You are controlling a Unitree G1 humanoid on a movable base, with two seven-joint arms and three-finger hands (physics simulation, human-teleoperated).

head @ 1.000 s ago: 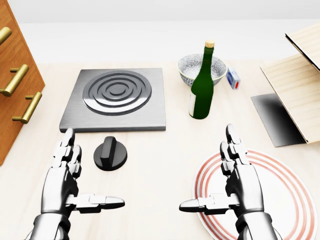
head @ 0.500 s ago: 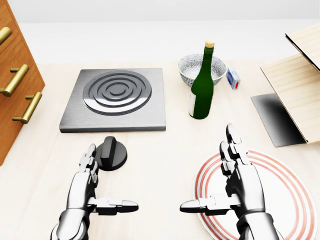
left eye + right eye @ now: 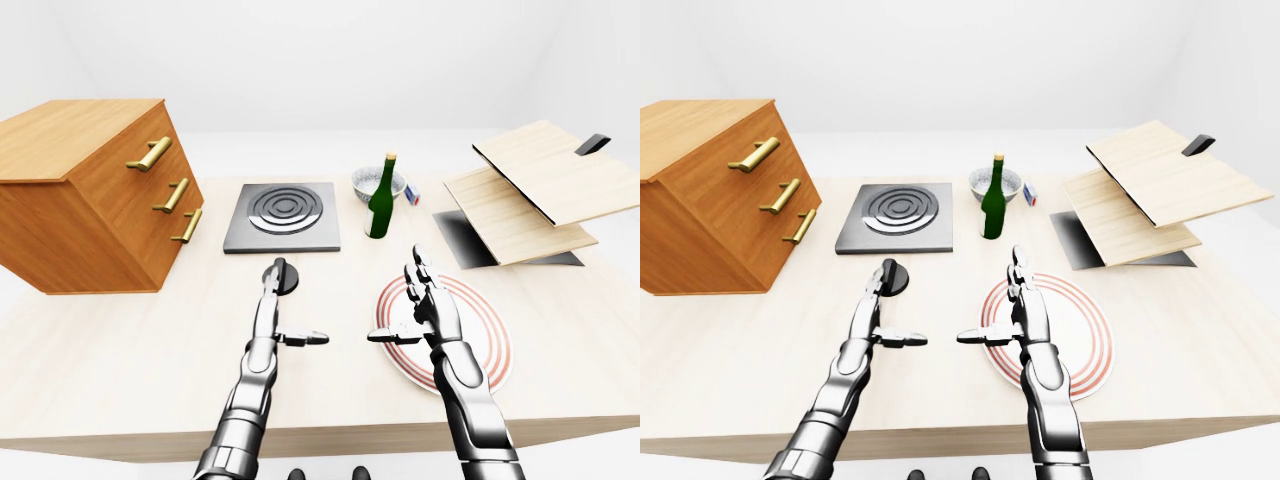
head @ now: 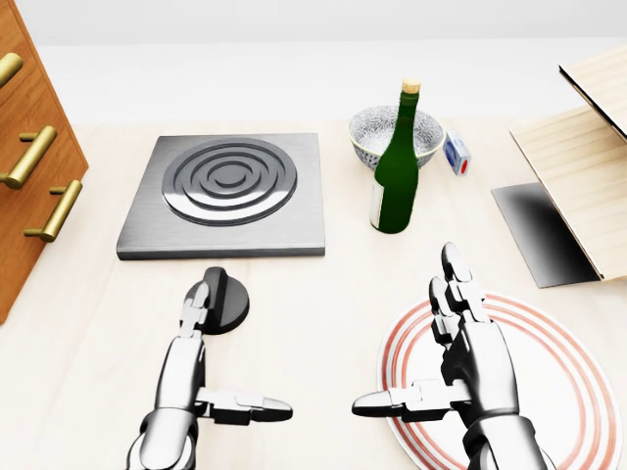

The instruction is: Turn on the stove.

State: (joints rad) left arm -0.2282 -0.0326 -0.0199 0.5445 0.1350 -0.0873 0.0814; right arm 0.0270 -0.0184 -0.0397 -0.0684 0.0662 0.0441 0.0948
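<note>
The stove is a grey square plate with a ringed burner [image 4: 225, 186], in the upper left of the head view. Its black round knob [image 4: 223, 302] lies on the table just below it. My left hand [image 4: 225, 362] is open, fingers straight and thumb out to the right. Its fingertips [image 4: 194, 305] stand at the knob's left edge, and I cannot tell whether they touch it. My right hand [image 4: 407, 333] is open and empty, held over the left rim of the red-ringed plate [image 4: 558, 392], well to the right of the knob.
A green bottle [image 4: 396, 176] stands right of the stove, with a patterned bowl [image 4: 375, 132] and a small blue-and-white box [image 4: 457, 154] behind it. A wooden drawer cabinet [image 4: 29, 147] is at the left. Wooden boards [image 4: 578, 166] over a dark mat [image 4: 539, 235] are at the right.
My left hand has moved right and a little down across the table, from left of the knob to its edge. The right hand and the camera have not moved.
</note>
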